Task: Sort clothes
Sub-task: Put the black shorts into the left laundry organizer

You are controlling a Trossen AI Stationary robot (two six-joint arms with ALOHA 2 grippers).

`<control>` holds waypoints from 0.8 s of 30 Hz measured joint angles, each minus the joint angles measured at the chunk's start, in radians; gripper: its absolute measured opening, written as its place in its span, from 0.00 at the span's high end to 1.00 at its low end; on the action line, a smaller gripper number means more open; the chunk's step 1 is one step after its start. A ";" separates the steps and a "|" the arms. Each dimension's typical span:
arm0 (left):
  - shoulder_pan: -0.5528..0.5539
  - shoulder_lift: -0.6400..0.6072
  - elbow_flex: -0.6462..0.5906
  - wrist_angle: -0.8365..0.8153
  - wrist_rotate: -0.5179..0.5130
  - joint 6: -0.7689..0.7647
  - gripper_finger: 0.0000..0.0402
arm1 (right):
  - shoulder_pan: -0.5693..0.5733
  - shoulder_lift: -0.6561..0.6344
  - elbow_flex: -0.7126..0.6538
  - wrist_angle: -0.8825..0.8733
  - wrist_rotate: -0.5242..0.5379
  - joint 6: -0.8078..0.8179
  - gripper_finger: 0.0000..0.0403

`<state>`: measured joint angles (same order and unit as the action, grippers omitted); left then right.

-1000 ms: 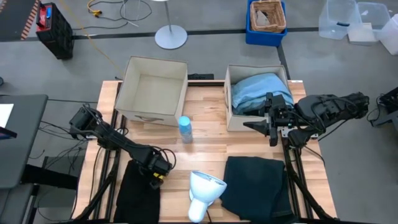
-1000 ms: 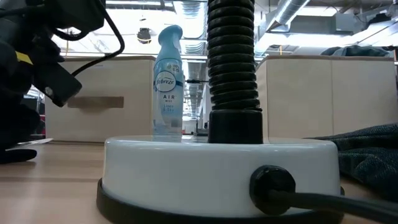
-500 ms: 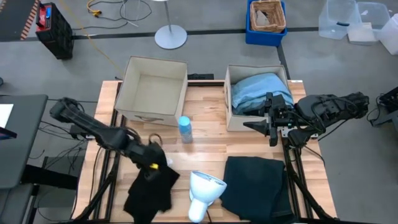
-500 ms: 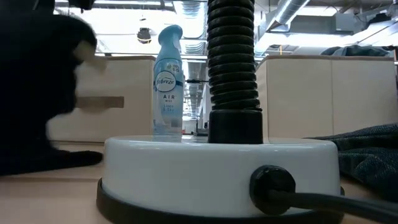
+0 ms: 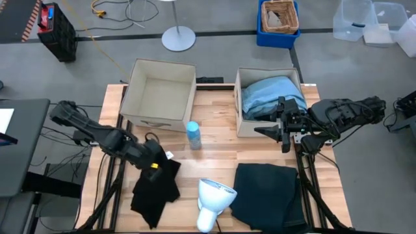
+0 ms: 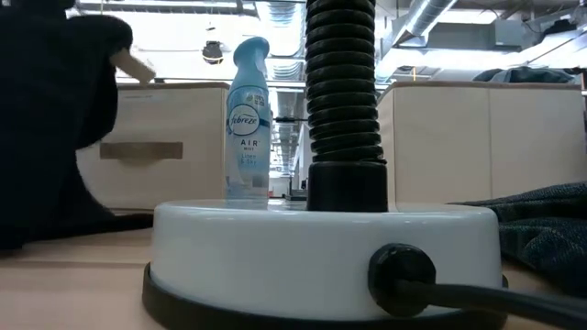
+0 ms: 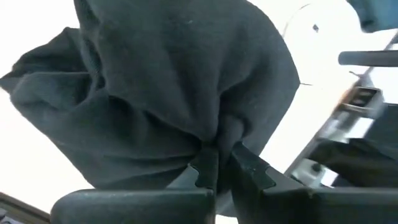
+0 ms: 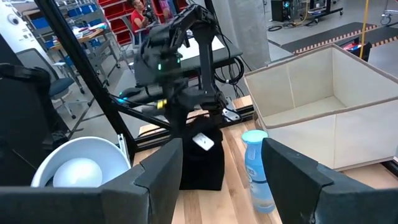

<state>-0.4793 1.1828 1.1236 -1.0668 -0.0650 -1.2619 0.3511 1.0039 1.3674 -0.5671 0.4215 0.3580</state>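
My left gripper [image 5: 155,162] is raised over the table's near left and shut on a black garment [image 5: 156,192], which hangs from it in a bunch. In the low view that garment [image 6: 46,128] fills the left side. A dark teal-black garment [image 5: 266,188] lies flat at the near right. A light blue garment [image 5: 266,94] lies in the right beige box [image 5: 239,104]. The left beige box [image 5: 159,94] holds nothing. My right gripper [image 5: 283,133] stands open and raised in front of the right box, with nothing between its fingers. My left gripper pinches a gathered fold of the black garment [image 7: 227,134] between its two fingers [image 7: 205,168]; how many layers, I cannot tell. The fingers slant steeply down onto it from above. The cloth hangs slack below them, and its lower end [image 6: 92,220] lies on the table.
A small blue spray bottle [image 5: 193,135] stands between the boxes near the table's middle. A white lamp [image 5: 213,198] stands at the near middle, between the two dark garments. Bare wood shows between the bottle and the right box.
My left gripper has risen from the table's near left with the black garment and shifted slightly toward the far edge. The garment, flat before, is now drawn up into a hanging bunch, its lower end still on the table.
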 joint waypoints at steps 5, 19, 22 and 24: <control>0.001 0.143 0.000 0.009 -0.005 0.044 0.98 | 0.000 0.000 0.000 0.000 0.016 0.000 0.42; 0.001 0.150 0.000 0.089 -0.027 0.091 0.98 | 0.000 0.000 0.000 0.000 0.026 0.019 0.42; 0.001 0.073 0.000 0.100 -0.081 0.076 0.98 | 0.000 0.000 0.000 0.000 0.025 0.019 0.42; 0.001 0.008 0.000 0.105 -0.126 0.065 0.98 | 0.000 0.000 0.000 -0.001 0.025 0.019 0.42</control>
<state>-0.4786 1.1911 1.1236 -0.9621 -0.1911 -1.1972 0.3511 1.0039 1.3674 -0.5678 0.4470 0.3767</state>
